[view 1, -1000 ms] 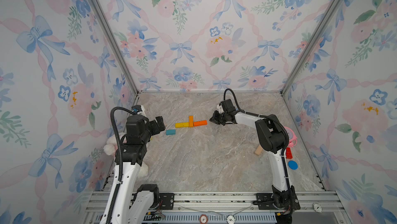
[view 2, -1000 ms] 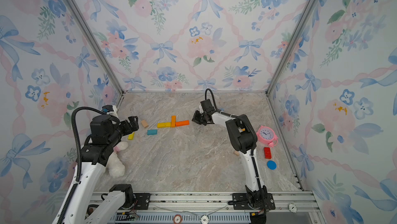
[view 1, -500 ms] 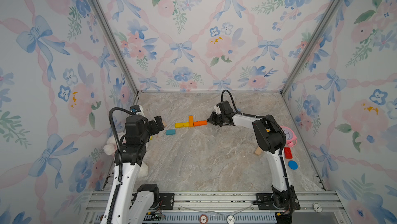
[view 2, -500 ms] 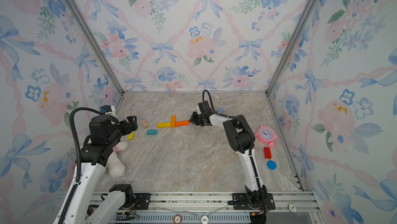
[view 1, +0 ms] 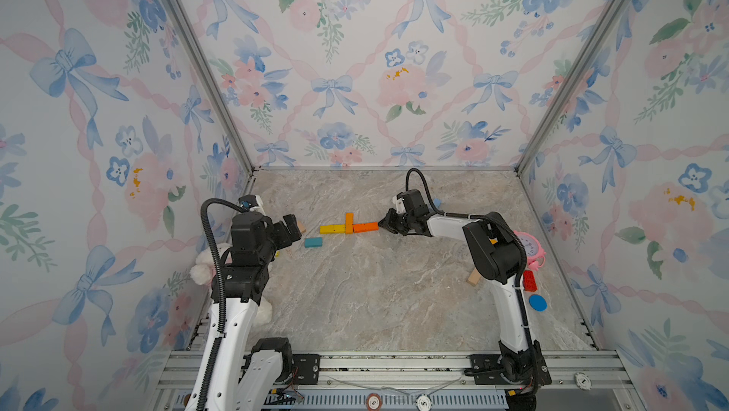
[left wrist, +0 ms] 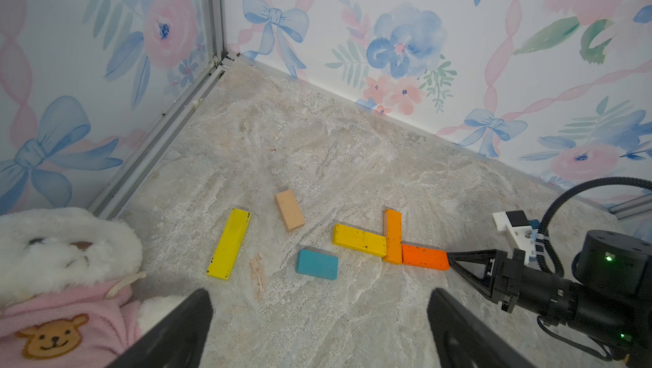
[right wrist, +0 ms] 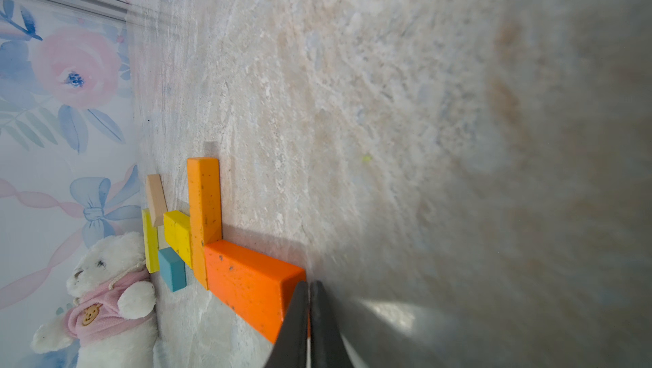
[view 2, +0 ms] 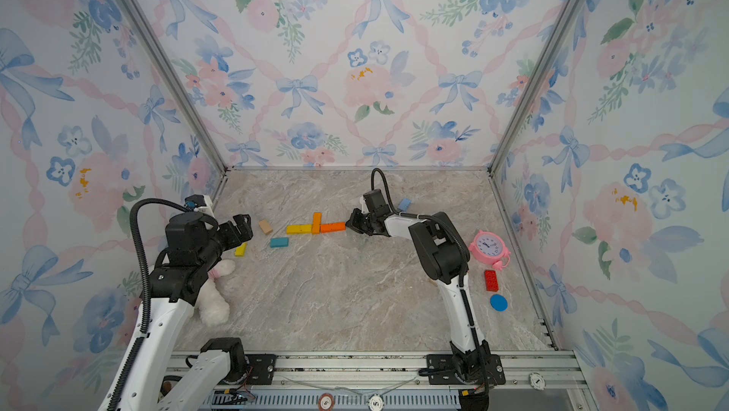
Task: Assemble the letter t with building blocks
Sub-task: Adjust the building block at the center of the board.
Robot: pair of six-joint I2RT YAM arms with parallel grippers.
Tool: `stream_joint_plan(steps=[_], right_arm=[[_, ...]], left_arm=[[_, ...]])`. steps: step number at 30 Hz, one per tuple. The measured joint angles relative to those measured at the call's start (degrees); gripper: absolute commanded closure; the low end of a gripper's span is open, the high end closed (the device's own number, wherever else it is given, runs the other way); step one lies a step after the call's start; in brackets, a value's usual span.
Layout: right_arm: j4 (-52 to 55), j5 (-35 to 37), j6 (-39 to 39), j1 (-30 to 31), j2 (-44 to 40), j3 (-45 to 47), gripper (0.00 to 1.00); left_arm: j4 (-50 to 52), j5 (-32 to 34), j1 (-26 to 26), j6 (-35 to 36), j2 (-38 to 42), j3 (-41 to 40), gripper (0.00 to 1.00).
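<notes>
Enclosure: walls [view 1: 355, 74] close off three sides of the table [view 1: 374, 290], and a rail [view 1: 374, 365] runs along the front edge. The table's front and middle are open; most items sit along the side edges or in a band towards the back.

Left gripper [view 2: 242, 227]: raised near the left wall, jaws wide apart, holding nothing. Loose blocks and the assembly lie ahead of it.

Right gripper [view 1: 382, 224]: low over the table, jaws pressed together with nothing between them, tip at the free end of the orange block [view 1: 365, 227], apparently touching.

Bear [view 2: 215, 298]: against the left edge, beside the left arm's base.

Clock [view 2: 489, 249]: at the right edge, just right of the right arm's elbow.

Assembly: the yellow block [view 1: 332, 229], amber block [view 1: 349, 223] and orange block lie flat and touching. Yellow and orange form one line from left to right with the amber between them; only the amber points at the back wall.

Loose blocks: long yellow block [left wrist: 229, 243], wood block [left wrist: 290, 210] and teal block [left wrist: 317, 264] lie apart from each other, left of the assembly. The light blue block [view 2: 404, 204] lies behind the right wrist. The red block [view 2: 491, 281] lies near the right edge, with the disc [view 2: 499, 302] just in front of it
</notes>
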State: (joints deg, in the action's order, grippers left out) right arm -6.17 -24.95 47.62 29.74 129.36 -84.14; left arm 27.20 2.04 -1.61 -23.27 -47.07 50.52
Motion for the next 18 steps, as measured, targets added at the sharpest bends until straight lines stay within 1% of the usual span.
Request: stream_joint_plan(steps=[7,18], right_arm=[[-0.11,-0.42,0.31,0.09,-0.13,0.24,0.91],[-1.27,-1.57,1.03,0.87,-1.77,3.28,0.9]], left_arm=[[0.0,0.57,0.0,0.0,-0.02,0.0,0.02],[0.0,0.79,0.0,-0.09,-0.39,-0.57,0.02]])
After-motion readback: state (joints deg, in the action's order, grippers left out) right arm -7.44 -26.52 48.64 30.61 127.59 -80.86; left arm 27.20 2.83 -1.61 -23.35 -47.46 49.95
